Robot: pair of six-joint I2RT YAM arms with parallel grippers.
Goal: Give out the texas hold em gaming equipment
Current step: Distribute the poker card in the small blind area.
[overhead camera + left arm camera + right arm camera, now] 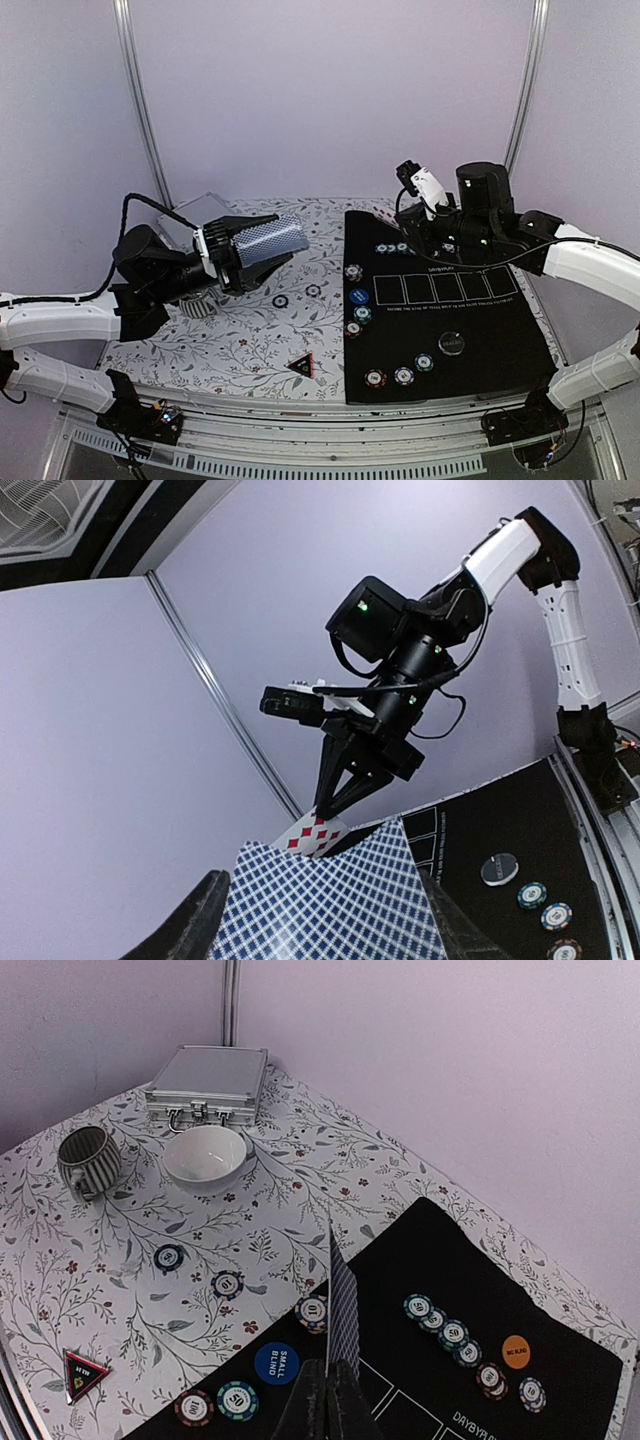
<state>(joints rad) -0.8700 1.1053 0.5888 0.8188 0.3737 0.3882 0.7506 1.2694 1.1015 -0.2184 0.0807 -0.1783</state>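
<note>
My left gripper [283, 238] hangs above the floral cloth, shut on a deck of blue-backed playing cards [330, 900] that fills the gap between its fingers [195, 920]. Well away from the deck, over the back of the black mat, my right gripper [335, 802] is shut on one card with red diamonds [312, 835], seen edge-on as a playing card [343, 1310] in the right wrist view. Striped poker chips [353, 271] lie along the black mat's [480, 330] left and near sides. A blue button [276, 1362], an orange button [516, 1351] and a black disc [451, 342] also rest on the mat.
Two chips [281, 301] and a triangular token [301, 365] lie on the floral cloth. A silver case [208, 1082], a white bowl [205, 1155] and a striped mug [88, 1158] stand at the back left. A row of card outlines [445, 287] is printed on the mat.
</note>
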